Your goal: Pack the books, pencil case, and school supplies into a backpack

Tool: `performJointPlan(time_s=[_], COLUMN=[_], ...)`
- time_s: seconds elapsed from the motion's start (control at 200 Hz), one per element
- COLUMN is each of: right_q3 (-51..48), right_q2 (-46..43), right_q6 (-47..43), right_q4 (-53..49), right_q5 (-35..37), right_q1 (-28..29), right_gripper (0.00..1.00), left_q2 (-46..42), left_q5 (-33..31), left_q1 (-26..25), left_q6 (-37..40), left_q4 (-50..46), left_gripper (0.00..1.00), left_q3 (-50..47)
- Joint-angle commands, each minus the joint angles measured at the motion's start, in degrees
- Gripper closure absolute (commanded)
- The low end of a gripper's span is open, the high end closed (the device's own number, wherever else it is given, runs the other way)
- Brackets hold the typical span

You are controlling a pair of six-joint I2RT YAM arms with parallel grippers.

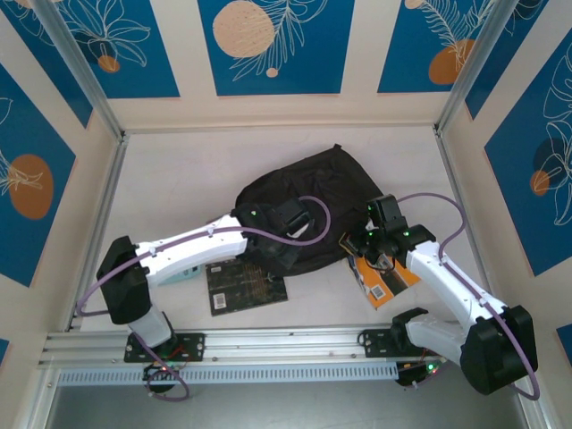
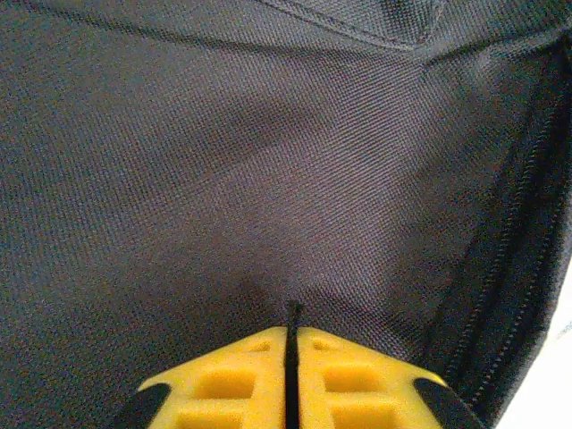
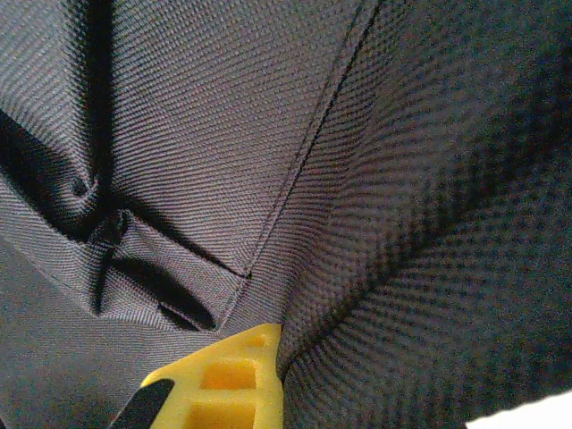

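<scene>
The soft, limp backpack (image 1: 304, 192) (light, apt to sag) is pinched by the closed left gripper (image 2: 292, 332) and the closed right gripper (image 3: 273, 340); stitched edges are judged firmer holds.

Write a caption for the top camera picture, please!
Packing time: left gripper and right gripper pinch the black backpack, black book and orange book waiting nearby.

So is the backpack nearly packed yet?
Not nearly. Done: nothing I can see. The black book and orange book lie on the table, outside the backpack. In hand: both arms' jaws are shut on the backpack's fabric. Left: opening it and putting everything inside.
</scene>
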Motion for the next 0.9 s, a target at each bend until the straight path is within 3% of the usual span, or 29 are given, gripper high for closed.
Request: performJointPlan(time_s=[0.0, 0.49, 0.895], right_q3=[0.0, 0.3, 0.7], right_q2=[-0.1, 0.4, 1.5], right_q6=[-2.0, -6.9, -11.3], right_q4=[0.5, -2.4, -3.3], right_q5=[-1.9, 2.1, 3.1], right_q1=[-0.6, -3.8, -8.6], right_gripper=[1.0, 1.0, 1.0], left_q2=[-0.4, -13.7, -17.6], left_q5=[0.9, -11.1, -15.3], left_q1=[-0.6, -0.2, 2.4], left_q6=[0.3, -4.2, -4.9], left_q4=[-0.7, -0.6, -0.5], left_gripper=[1.0, 1.0, 1.0], left_q3=[-0.3, -5.8, -10.3])
